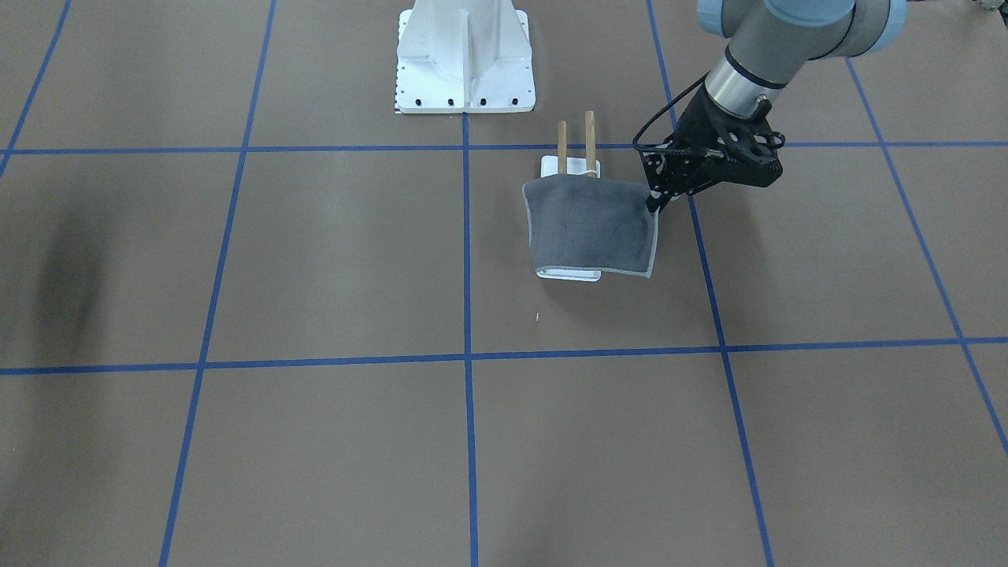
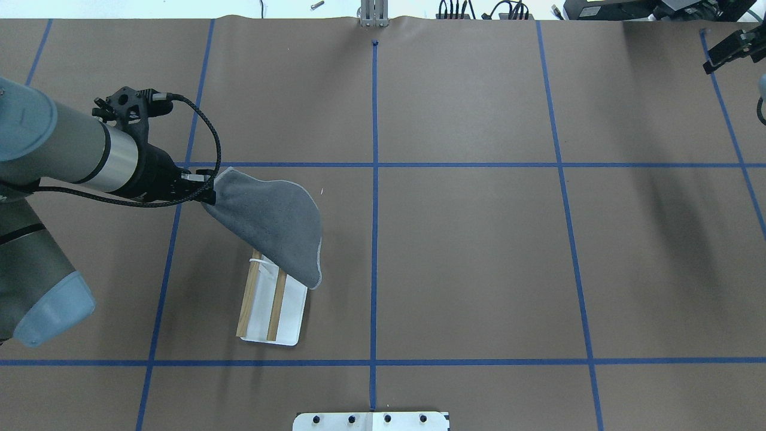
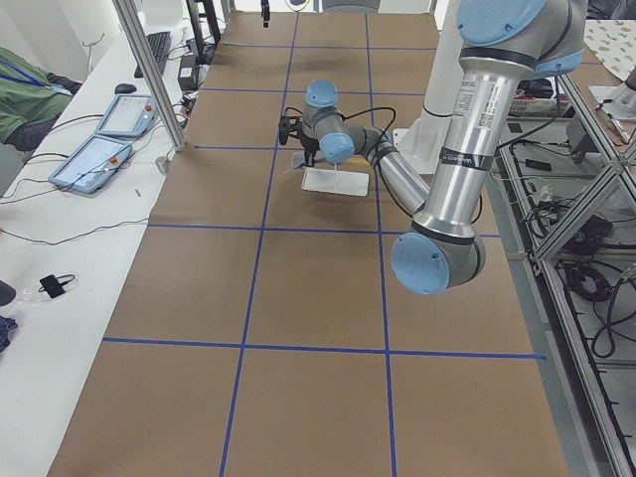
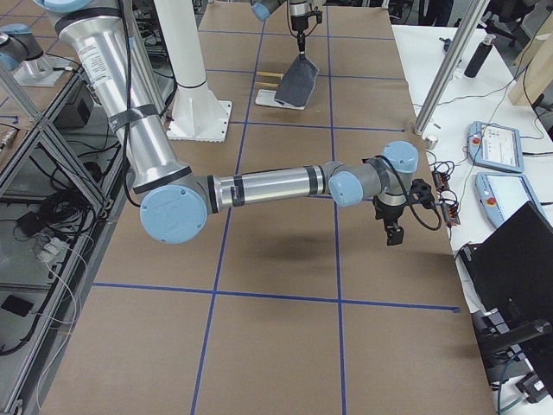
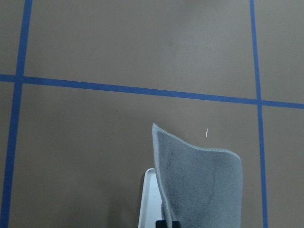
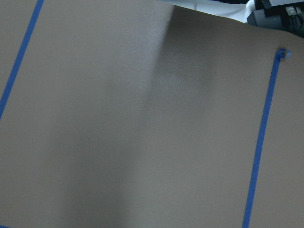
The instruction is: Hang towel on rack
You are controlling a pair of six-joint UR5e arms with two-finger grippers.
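Low and left of centre in the overhead frame, the rack [image 2: 261, 308] stands on the brown surface [image 2: 479, 269]. The towel [image 2: 269, 221] hangs over its far end. The towel's upper-left corner is clenched in the left end effector [image 2: 206, 194]. At far upper right hovers the right end effector [image 2: 727, 51]; I cannot tell its state.

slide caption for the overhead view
Left claw holds the grey towel by a corner, its free end covering the far end of the wooden rack
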